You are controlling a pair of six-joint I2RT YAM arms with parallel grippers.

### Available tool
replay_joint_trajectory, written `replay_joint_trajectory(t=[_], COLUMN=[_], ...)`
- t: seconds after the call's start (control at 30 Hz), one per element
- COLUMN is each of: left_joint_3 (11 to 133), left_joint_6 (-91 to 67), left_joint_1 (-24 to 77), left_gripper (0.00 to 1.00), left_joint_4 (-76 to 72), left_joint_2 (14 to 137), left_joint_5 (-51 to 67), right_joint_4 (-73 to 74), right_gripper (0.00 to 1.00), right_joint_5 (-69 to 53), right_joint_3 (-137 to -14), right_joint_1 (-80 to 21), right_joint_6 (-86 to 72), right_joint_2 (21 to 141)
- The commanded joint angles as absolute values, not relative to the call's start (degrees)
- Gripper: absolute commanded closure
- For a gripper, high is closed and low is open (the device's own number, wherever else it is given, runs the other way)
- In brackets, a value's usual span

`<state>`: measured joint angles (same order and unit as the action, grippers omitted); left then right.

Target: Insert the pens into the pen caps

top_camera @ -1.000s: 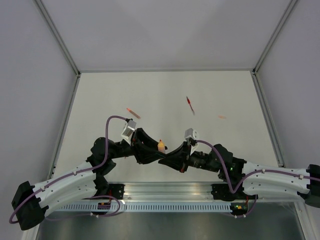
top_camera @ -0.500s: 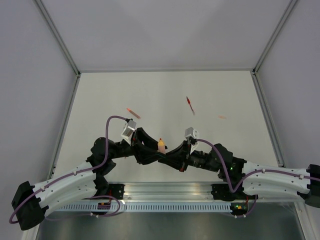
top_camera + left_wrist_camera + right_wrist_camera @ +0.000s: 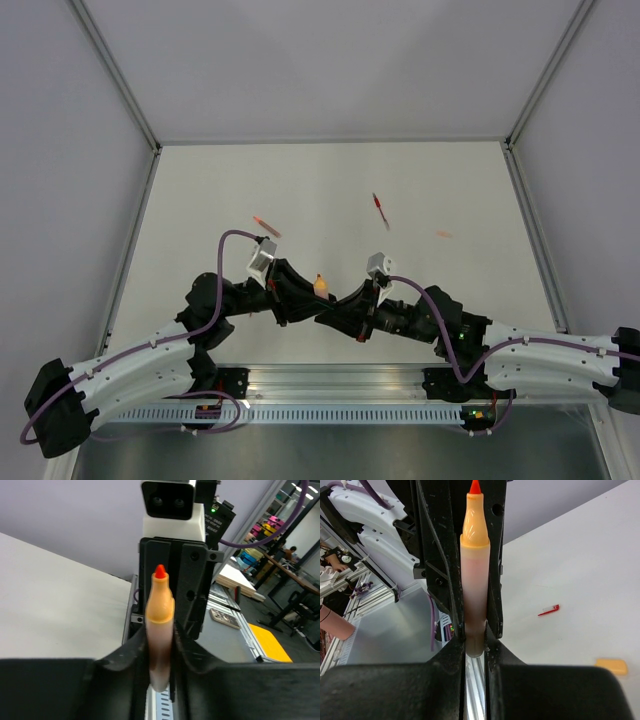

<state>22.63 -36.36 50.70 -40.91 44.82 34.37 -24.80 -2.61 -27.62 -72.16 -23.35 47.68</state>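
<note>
Top external view: the two grippers meet close to the near edge of the table (image 3: 200, 190); the orange pen (image 3: 320, 286) stands between them, lifted off the surface, with its red tip toward the far side; black fingers cover most of its barrel.

Left gripper (image 3: 160, 652) pinches the pen's lower barrel from both sides, pads tight against it; right gripper (image 3: 475, 644) is clamped on the pen's butt end, with no gap showing on either side.

From the left wrist, the right gripper's body and its white camera (image 3: 167, 500) rise straight behind the pen and block what lies beyond; from the right wrist, the left gripper's long fingers (image 3: 437, 560) flank the pen along most of its length.

Four things lie flat on the table, all well apart from the pen: orange cap (image 3: 266, 226) beyond the pen to the left; red pen (image 3: 379, 209) beyond it to the right; orange cap (image 3: 443, 234) farther right again; red cap mostly hidden under the left arm.

The right wrist view also shows the red cap off to one side of the pen, and a small orange piece (image 3: 611, 666) on the table nearer the camera; I cannot tell which item that piece is.
</note>
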Motion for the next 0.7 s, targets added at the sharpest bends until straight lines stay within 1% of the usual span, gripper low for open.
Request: replay_joint_trajectory(t=[0.0,0.07,0.1,0.13,0.2,0.23,0.3,0.33,0.43,0.53,0.67], left_joint_3=[23.2,23.2,23.2,23.3,23.4,23.5,23.6,23.6,24.4,24.8,24.7], left_joint_6=[-34.5,-34.3,-34.3,-34.4,-34.6,-34.7,-34.6,-34.5,-33.4,-33.0,-32.7], left_joint_1=[50.7,50.7,50.7,50.7,50.7,50.7,50.7,50.7,50.7,50.7,50.7], left_gripper=[0.77,0.85,0.93,0.98,0.98,0.98,0.98,0.98,0.98,0.98,0.98], left_joint_4=[-42.9,-43.2,-43.2,-43.2,-43.3,-43.3,-43.2,-42.6,-40.4,-39.7,-39.8], left_joint_2=[44.4,44.5,44.5,44.5,44.6,44.7,44.7,44.6,44.4,44.6,44.6], left_joint_5=[34.5,35.4,35.7,35.8,35.7,35.8,35.8,35.7,35.2,35.3,36.2], right_joint_4=[-26.7,-27.0,-27.4,-27.6,-27.4,-27.1,-24.0,-22.1,-12.5,-7.5,-4.2], right_gripper=[1.00,1.00,1.00,1.00,1.00,0.83,0.62,0.48,0.31,0.30,0.34], right_joint_5=[-1.6,-1.6,-1.5,-1.4,-1.5,-1.4,-1.6,-2.8,-4.7,-3.3,1.2], right_joint_3=[-30.9,-30.4,-30.1,-30.1,-29.9,-30.1,-31.2,-31.8,-33.9,-33.5,-34.8], right_joint_1=[-72.4,-72.3,-72.4,-72.3,-72.4,-72.4,-72.4,-72.4,-72.3,-72.3,-72.4], right_joint_6=[-23.6,-23.9,-23.9,-24.0,-23.6,-23.6,-23.1,-22.4,-20.0,-18.8,-17.8], right_joint_2=[46.6,46.3,46.2,46.1,45.9,46.0,46.1,46.1,44.0,38.6,33.2])
